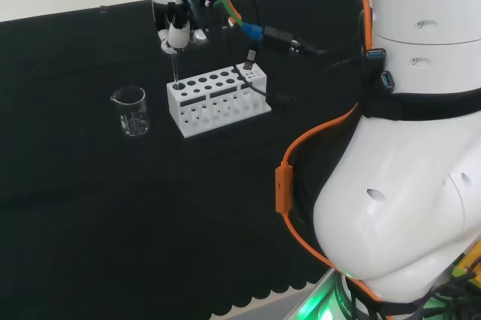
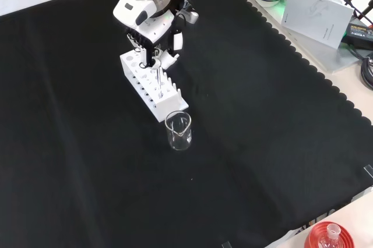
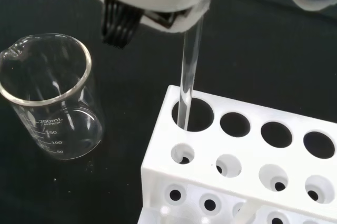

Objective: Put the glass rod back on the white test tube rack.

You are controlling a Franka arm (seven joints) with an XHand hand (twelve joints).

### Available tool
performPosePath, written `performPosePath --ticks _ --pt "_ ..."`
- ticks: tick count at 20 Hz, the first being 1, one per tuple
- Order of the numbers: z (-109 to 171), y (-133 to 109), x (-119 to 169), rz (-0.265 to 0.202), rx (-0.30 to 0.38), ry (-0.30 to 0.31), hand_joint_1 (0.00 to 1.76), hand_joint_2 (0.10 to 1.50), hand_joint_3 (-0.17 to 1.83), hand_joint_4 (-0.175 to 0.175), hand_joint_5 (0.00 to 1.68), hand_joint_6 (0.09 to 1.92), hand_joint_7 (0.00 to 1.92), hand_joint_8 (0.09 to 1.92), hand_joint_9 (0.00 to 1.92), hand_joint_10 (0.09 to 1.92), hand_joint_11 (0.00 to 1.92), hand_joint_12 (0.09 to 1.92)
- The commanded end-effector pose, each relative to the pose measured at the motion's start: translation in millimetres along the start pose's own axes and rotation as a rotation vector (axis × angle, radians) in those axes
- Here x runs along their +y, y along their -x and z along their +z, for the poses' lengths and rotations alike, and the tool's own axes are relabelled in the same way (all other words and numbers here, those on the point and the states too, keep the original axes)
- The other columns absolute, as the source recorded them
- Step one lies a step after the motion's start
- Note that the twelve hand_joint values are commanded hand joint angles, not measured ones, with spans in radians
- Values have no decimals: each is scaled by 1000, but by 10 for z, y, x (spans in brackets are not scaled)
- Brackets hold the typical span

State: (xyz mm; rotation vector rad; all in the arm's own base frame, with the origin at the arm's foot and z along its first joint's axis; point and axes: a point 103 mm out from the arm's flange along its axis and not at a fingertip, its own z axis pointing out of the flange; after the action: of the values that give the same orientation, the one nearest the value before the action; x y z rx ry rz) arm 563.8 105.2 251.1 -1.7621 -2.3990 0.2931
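Black cloth is covering the counter (image 1: 90,207); the hand (image 1: 177,31) is pinching the thin, brittle, slippery glass rod (image 3: 188,79) by its top, entering the white test tube rack (image 1: 218,100) hole at the end toward nine o'clock in the head view.

The beaker (image 3: 47,95) bears graduations reading 200 mL, 150, 100, 50.

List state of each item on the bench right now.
Clear glass rod: upright, lower end in an end hole of the rack, held by the hand.
White test tube rack: standing on the cloth, other holes look empty.
Clear glass beaker: upright, empty, beside the rack.
Black and white hand: fingers pinching the rod's top.
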Motion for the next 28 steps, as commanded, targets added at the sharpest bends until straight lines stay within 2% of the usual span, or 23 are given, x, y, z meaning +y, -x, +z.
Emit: performPosePath --ticks 1,4,7,10,15,17,20,23,25,28 --pt "-4 16 7 11 10 10 1199 603 866 -175 1174 935 1750 240 1908 87 1570 792" --pt "-20 41 6 14 14 2 1200 579 885 -175 1202 897 1753 230 1909 87 1590 767" --pt "-20 63 8 14 19 -5 1207 507 923 -175 1311 726 1776 184 1917 87 1688 662" --pt "-22 78 16 14 16 -13 1209 504 880 -175 1368 597 1797 119 1920 87 1801 557" --pt "-31 104 24 11 27 -15 1206 511 851 -174 1382 553 1805 87 1920 87 1906 564" --pt "-38 117 19 12 34 -7 1196 538 816 -136 1360 578 1800 87 1920 87 1917 621" --pt "-43 154 -8 9 65 18 1053 474 790 -167 1045 834 1754 87 1917 128 1920 637" --pt "-52 163 -12 3 77 31 949 464 688 -175 685 1059 1657 87 1889 87 1920 610" --pt "-57 166 -15 2 79 34 897 469 637 -175 594 1081 1618 87 1875 87 1920 592" --pt "-63 165 -20 0 84 34 859 477 606 -175 552 1066 1592 87 1864 87 1920 575"
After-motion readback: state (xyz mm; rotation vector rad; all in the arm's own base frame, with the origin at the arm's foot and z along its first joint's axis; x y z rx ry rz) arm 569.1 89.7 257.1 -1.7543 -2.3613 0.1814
